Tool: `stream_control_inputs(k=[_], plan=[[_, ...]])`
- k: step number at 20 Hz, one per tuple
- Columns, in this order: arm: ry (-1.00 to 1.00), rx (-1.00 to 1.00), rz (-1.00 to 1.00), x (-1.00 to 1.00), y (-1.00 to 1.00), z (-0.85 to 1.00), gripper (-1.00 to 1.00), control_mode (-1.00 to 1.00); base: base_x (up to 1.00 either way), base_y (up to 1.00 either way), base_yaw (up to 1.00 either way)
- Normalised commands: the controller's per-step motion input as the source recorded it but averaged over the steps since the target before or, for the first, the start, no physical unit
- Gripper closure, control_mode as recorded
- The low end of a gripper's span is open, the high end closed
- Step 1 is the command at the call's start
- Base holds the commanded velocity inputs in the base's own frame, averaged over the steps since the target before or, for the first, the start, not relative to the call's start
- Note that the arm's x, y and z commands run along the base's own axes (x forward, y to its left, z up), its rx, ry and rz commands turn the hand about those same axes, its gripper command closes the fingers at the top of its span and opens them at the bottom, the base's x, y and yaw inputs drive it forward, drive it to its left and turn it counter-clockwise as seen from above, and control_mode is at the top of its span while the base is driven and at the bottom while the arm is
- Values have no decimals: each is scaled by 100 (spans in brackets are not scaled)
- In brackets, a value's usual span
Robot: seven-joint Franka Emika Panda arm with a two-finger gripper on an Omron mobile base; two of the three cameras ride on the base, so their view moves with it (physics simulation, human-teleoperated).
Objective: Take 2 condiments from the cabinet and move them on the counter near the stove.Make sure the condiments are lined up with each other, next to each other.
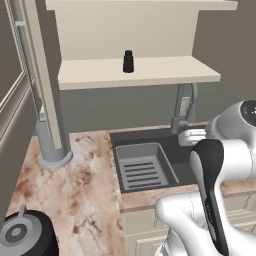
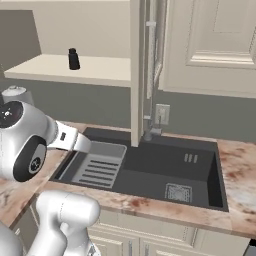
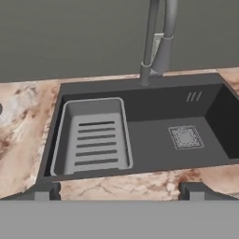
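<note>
The gripper (image 3: 119,190) hangs above the front edge of the dark sink (image 3: 154,144), its finger tips (image 3: 44,190) spread fully apart with nothing held between them. The black shaker bottle (image 1: 128,61) stands upright on the cabinet (image 1: 140,72) shelf, above and behind the sink. The counter (image 1: 85,190) borders the sink on both sides.

There is one black shaker bottle (image 1: 128,61) on the cabinet shelf (image 1: 150,75). There is one dark grey sink (image 3: 154,140), with one ribbed tray (image 3: 93,140) and one square drain (image 3: 186,137) inside it. One faucet (image 3: 156,42) stands behind it. One wall outlet (image 2: 162,114) is visible.
</note>
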Motion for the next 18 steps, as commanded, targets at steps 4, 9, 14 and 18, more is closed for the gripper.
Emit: stream_control_inputs(k=[4, 9, 14, 18], plan=[[-4, -3, 16, -3, 3, 23, -100, -100, 0, 0, 0], [-9, -3, 14, -4, 0, 41, -100, -100, 0, 0, 0], [-12, -2, 3, 0, 13, 43, -100, -100, 0, 0, 0], [-13, -1, 0, 0, 27, 38, -100, -100, 0, 0, 0]])
